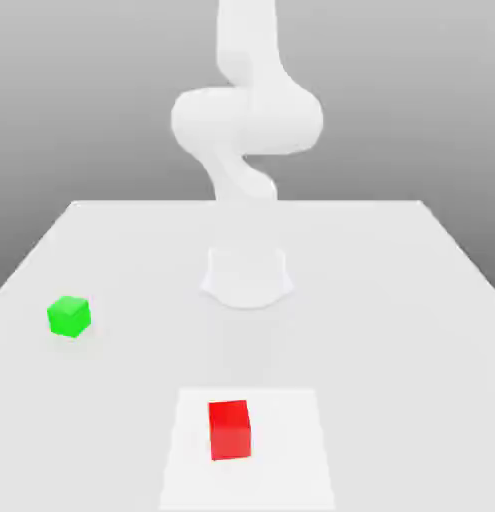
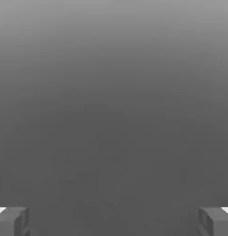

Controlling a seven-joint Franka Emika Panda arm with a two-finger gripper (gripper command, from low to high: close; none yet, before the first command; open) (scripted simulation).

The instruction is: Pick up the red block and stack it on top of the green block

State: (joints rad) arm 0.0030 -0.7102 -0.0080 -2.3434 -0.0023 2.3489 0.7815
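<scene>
The red block (image 1: 229,429) rests on the white table (image 1: 391,300) near its front edge, on a paler square patch (image 1: 291,450). Over at the exterior view's left stands the green block (image 1: 68,316), well apart from the red one. My white arm (image 1: 246,120) rises from its round base (image 1: 247,277) at the table's middle and climbs out of the picture's top. In the hand view my gripper (image 2: 114,222) is open, its two grey fingertips (image 2: 13,221) standing far apart with nothing between them, facing plain grey background.
The table's far edge (image 1: 247,203) runs behind the base. Bare white surface lies between the two blocks and across the exterior view's right half.
</scene>
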